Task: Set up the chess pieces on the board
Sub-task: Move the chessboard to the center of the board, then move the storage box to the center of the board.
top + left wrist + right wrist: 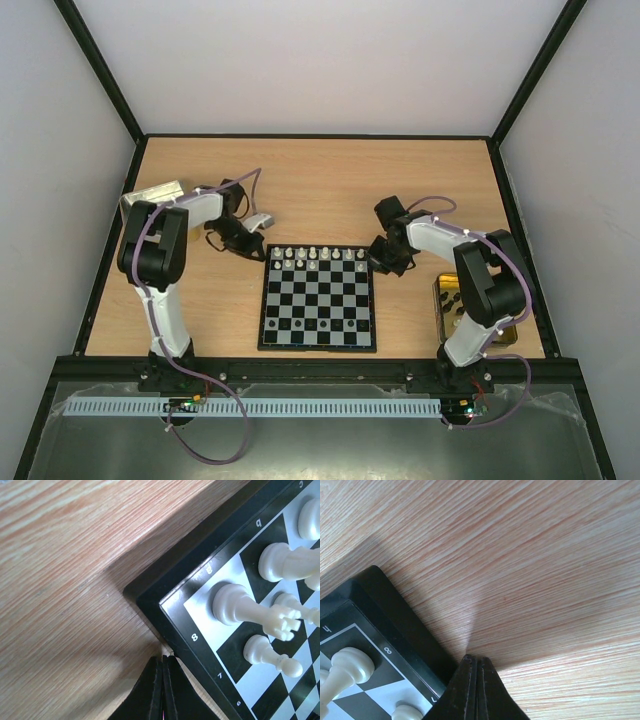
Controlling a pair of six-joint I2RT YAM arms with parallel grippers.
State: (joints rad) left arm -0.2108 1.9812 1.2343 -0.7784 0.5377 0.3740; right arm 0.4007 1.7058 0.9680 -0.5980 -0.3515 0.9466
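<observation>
Outside the board [318,298], far corners, jaws closed, over tabletop [330,190]

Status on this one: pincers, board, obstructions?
Left pincer shut, empty, beside board corner. Right pincer likewise, other far corner. White pieces on far rows. No obstruction seen.

White chess pieces [314,257] stand upright on the far rows of the flat board [318,300].

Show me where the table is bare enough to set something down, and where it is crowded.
Bare: the table between the back wall and the board, and the strip between board and left arm. Crowded: the board's far rows of white pieces, its far corners by the left gripper and right gripper, and the tin side.
</observation>
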